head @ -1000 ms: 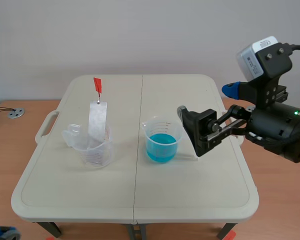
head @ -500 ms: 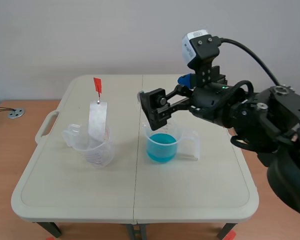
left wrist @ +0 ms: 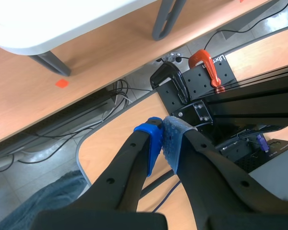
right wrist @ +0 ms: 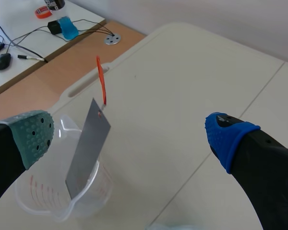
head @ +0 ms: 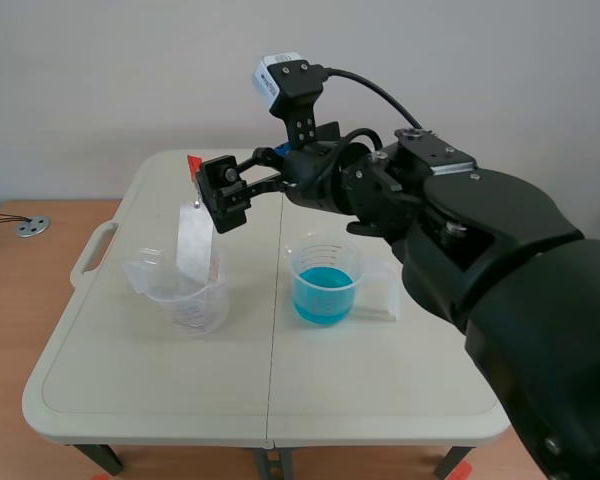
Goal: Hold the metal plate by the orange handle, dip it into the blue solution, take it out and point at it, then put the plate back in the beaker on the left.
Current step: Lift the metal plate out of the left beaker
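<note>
the left pincer (left wrist: 162, 143) hangs low, off the bench's seven o'clock corner. its blue pad and grey-green pad press together on nothing, over the floor and a bench leg (left wrist: 164, 19). it has no part in this step.

on the bench (head: 270, 400), at about nine o'clock from the middle, stands the clear beaker (head: 180, 295). the metal plate (head: 193, 240) leans inside it, its foot in the beaker and its top tilted toward one o'clock. the orange handle (head: 194, 165) rises from the plate's top edge toward twelve o'clock, thin and free of any grip.

just at three o'clock of that handle hovers the right pincer (head: 218, 197), at handle height above the beaker. its arm comes in from the right, across and above the blue beaker. in the right wrist view the pincer (right wrist: 129, 136) is spread wide, the grey-green pad (right wrist: 33, 136) on one side and the blue pad (right wrist: 225, 136) well apart on the other. the handle (right wrist: 102, 84) lies ahead of the gap, around eleven o'clock and nearer the grey-green pad. nothing is between the pads yet.

at three o'clock of the clear beaker sits the second beaker (head: 325, 270) with the blue solution (head: 325, 292), untouched.

the step in hand looks like the first one, the approach to grasp the handle. the next move calls for easing forward until the orange strip sits squarely between the pads. the pincer then has to close on the strip alone, clear of the plate's edge. the lift should go straight up, since the beaker looks light and a dragged plate could tip it.
</note>
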You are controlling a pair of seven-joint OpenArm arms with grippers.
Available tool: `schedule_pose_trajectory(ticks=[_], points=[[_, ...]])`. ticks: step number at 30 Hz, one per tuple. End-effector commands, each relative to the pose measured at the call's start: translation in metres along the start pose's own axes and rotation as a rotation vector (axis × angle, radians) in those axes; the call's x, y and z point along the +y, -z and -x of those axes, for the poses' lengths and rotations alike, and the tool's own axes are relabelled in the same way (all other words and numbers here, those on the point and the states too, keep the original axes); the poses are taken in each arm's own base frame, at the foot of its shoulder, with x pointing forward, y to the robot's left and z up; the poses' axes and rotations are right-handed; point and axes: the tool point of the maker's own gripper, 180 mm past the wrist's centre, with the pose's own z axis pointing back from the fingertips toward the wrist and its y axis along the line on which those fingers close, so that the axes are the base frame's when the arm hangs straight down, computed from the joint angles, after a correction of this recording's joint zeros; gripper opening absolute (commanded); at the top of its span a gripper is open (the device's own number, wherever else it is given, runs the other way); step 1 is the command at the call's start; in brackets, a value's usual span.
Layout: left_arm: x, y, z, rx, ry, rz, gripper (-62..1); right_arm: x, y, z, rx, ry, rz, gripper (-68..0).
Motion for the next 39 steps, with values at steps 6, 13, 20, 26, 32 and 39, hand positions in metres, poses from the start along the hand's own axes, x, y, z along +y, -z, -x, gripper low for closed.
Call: schedule_pose_trajectory(ticks=[6, 13, 20, 26, 32, 39], points=[[-0.003, 0.0, -0.005, -0.021, -0.004, 0.01, -58.7, 0.02, 0.032, -0.022, -0.007, -0.027, -0.055, -1.2], [-0.003, 0.0, -0.005, -0.021, -0.004, 0.01, -58.8, 0.016, 0.046, -0.019, 0.001, -0.022, -0.052, -1.2], [-0.003, 0.0, -0.005, -0.021, -0.004, 0.01, -58.7, 0.017, 0.047, -0.019, -0.012, -0.046, -0.058, -7.5], [-0.003, 0.0, -0.005, -0.021, -0.004, 0.011, -58.8, 0.022, 0.048, -0.018, -0.008, -0.064, -0.068, -11.1], [-0.003, 0.0, -0.005, -0.02, -0.004, 0.011, -58.8, 0.023, 0.048, -0.025, -0.047, -0.064, -0.074, -16.2], [-0.003, 0.0, -0.005, -0.021, -0.004, 0.011, -58.8, 0.046, 0.05, -0.026, -0.042, -0.115, -0.162, -19.1]])
